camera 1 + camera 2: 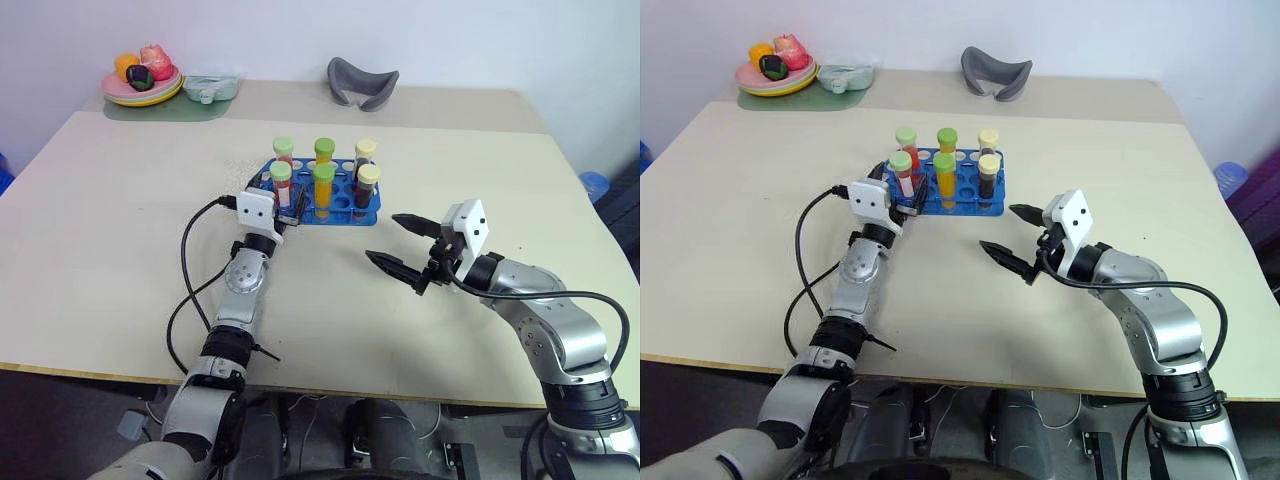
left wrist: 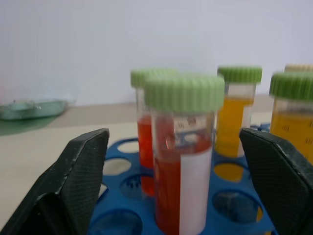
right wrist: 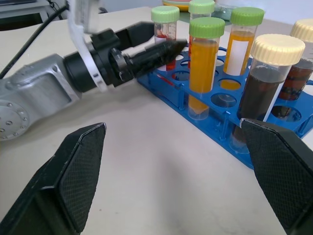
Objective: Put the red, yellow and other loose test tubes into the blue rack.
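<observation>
**Red tube seated, left jaws spread around it**

The beige table (image 1: 120, 220) fills the scene, backed by a pale wall; far beyond both grippers sit a plate of toy food (image 1: 142, 82), a small clear container (image 1: 211, 86) and a grey curved object (image 1: 362, 84).

The blue rack (image 1: 345, 205) lies directly ahead of the left gripper (image 1: 283, 200) and forward-left of the right gripper (image 1: 400, 245). Six test tubes (image 1: 324, 185) stand upright in it, two each of red, yellow-orange and dark brown. I see no loose tube on the table, so the task looks essentially complete.

The left gripper's fingers (image 2: 73, 181) stand apart on either side of the front red tube (image 2: 183, 152), clear of it, probably to let it rest in its hole. The right gripper hangs empty with jaws wide, well short of the rack.
</observation>
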You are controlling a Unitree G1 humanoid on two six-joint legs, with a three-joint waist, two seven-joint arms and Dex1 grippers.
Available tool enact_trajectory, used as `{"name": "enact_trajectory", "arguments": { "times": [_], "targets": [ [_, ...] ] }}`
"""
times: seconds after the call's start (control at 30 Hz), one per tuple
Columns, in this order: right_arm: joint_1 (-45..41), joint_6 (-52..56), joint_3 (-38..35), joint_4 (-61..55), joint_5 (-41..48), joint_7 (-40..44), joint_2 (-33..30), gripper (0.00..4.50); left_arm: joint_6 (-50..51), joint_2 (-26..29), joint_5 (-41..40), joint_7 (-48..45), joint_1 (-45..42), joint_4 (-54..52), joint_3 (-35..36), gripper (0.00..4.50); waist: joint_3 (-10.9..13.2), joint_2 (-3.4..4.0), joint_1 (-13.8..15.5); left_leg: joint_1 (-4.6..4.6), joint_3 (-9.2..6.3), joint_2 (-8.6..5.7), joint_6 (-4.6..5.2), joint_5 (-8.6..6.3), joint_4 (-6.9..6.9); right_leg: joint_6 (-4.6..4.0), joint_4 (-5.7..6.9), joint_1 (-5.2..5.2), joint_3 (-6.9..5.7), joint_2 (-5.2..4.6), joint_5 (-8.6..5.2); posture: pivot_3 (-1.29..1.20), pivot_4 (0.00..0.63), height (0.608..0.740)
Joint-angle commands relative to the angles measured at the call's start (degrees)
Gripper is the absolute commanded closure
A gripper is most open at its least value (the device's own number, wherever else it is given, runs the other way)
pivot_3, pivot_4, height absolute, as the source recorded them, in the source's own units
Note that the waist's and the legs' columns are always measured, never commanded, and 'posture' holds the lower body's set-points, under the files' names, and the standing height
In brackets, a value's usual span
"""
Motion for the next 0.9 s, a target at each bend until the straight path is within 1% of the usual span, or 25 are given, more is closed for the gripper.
{"name": "enact_trajectory", "arguments": {
  "times": [0.03,0.2,0.27,0.33,0.4,0.5,0.63,0.7,0.9],
  "targets": [
    [-0.09,-0.99,-1.74,-1.96,0.54,0.21,-0.32,0.00,4.20,2.44,-4.76,-5.38,5.87,-12.59,-0.03,0.04,0.00,0.00,-0.25,0.00,0.00,0.01,0.00,0.00,0.00,0.00,0.00,-0.01,0.00,0.00,0.00,0.00,0.150,0.669],
    [0.60,-1.30,-2.90,-1.03,0.50,1.51,-1.43,0.00,13.54,9.69,-9.66,-11.79,17.49,-29.28,1.02,0.04,-0.01,0.03,-0.40,0.03,-0.02,0.10,-0.03,0.02,-0.03,-0.02,0.00,-0.01,0.01,0.08,-0.01,0.00,0.150,0.669],
    [1.00,-1.50,-3.79,-0.37,0.32,2.35,-2.39,0.00,17.37,14.48,-10.67,-14.13,21.70,-34.03,2.65,0.04,-0.01,0.02,-0.31,0.02,-0.04,0.10,-0.02,0.01,-0.02,-0.02,-0.02,-0.01,0.01,0.07,-0.01,0.00,0.150,0.669],
    [1.67,-1.76,-5.12,0.74,0.08,3.35,-3.85,0.00,20.80,20.01,-11.17,-16.18,25.67,-36.49,5.45,0.04,0.00,0.03,-0.18,0.02,-0.05,0.09,0.00,0.00,-0.02,-0.02,-0.04,0.00,0.01,0.05,-0.01,0.00,0.150,0.669],
    [3.05,-2.09,-6.64,1.67,-0.31,4.41,-5.82,0.00,21.92,24.82,-12.70,-18.60,29.31,-36.55,9.68,0.04,-0.01,0.05,-0.02,0.02,-0.06,0.10,0.16,-0.10,-0.03,-0.03,-0.05,-0.01,0.01,0.05,-0.01,0.00,0.150,0.669],
    [5.36,-2.67,-9.55,3.26,-0.15,5.92,-8.48,0.00,22.28,28.50,-13.93,-19.91,33.21,-35.30,14.80,0.04,0.00,0.06,0.10,0.02,-0.07,0.10,0.23,-0.13,-0.03,-0.03,-0.06,-0.02,0.01,0.01,-0.02,0.00,0.150,0.669],
    [7.90,-2.84,-12.61,4.03,0.53,8.19,-11.15,0.00,23.03,30.64,-15.53,-22.80,36.41,-35.19,17.71,0.04,0.00,0.06,0.12,0.02,-0.07,0.10,0.33,-0.19,-0.03,-0.03,-0.06,-0.01,0.00,-0.02,-0.02,0.00,0.150,0.669],
    [8.79,-3.21,-12.91,3.91,0.20,8.65,-11.46,0.00,23.18,31.19,-15.85,-23.99,36.85,-34.87,18.21,0.04,0.00,0.06,0.05,0.02,-0.07,0.10,0.34,-0.20,-0.03,-0.03,-0.06,-0.02,0.00,-0.02,-0.02,0.00,0.150,0.669],
    [11.03,-3.93,-12.88,3.25,-0.24,8.04,-10.47,0.00,25.47,29.53,-16.01,-22.63,37.56,-37.93,18.20,0.04,0.00,0.06,0.03,0.02,-0.06,0.12,0.35,-0.21,-0.04,-0.03,-0.06,-0.02,0.01,-0.01,-0.02,0.00,0.150,0.669]
  ]
}}
